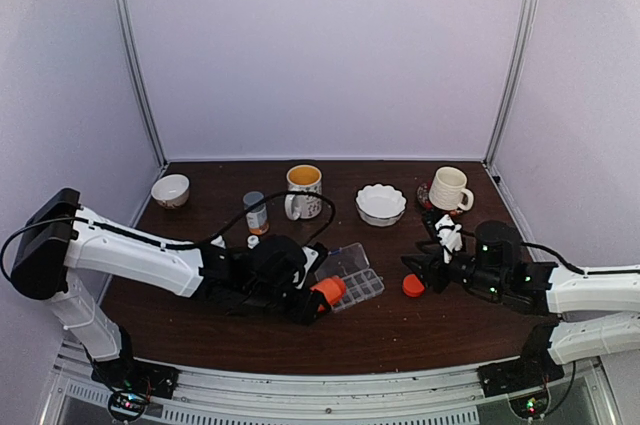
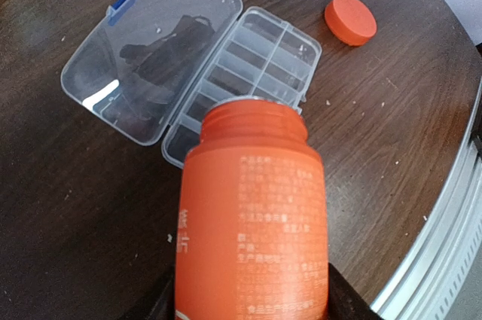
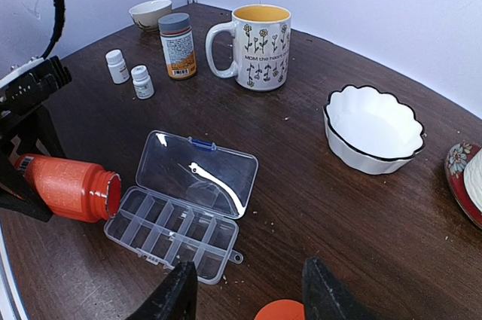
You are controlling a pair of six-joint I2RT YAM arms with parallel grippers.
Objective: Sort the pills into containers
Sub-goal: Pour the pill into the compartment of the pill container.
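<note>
- Landmark: a flat clear plastic rectangular pill box [image 3: 177,233] lies on the dark brown wooden table [image 3: 316,207]. We give all places below relative to this box.
- Its hinged clear lid [image 2: 151,49] lies thrown open on the far side. The two rows of small compartments [image 2: 260,60] face up, uncovered.
- Whether any pills lie in the compartments is too small for us to tell.
- Left gripper [image 2: 251,305]: its fingers are pinching an orange cylindrical plastic bottle [image 2: 252,214] by the lower body.
- The bottle is uncapped and tipped nearly on its side, with its mouth at the left end of the box.
- A few tiny pale specks [image 2: 327,100] lie on the table just beside the box. We cannot tell what they are.
- A round orange cap [image 2: 350,19] lies flat on the table to the right of the box, apart from it.
- Right gripper [image 3: 252,290]: fingers spread, gripping nothing. It hangs over the cap, which shows low between the fingers in the right wrist view.
- Behind the box stands a white flower-printed mug [image 3: 260,45] with a yellow inside.
- Behind the box and to the right sits a white scalloped bowl [image 3: 374,128] with a dark rim.
- Behind the box and to the left stand two small white bottles [image 3: 141,81] and an amber bottle with a grey cap [image 3: 177,45].
</note>
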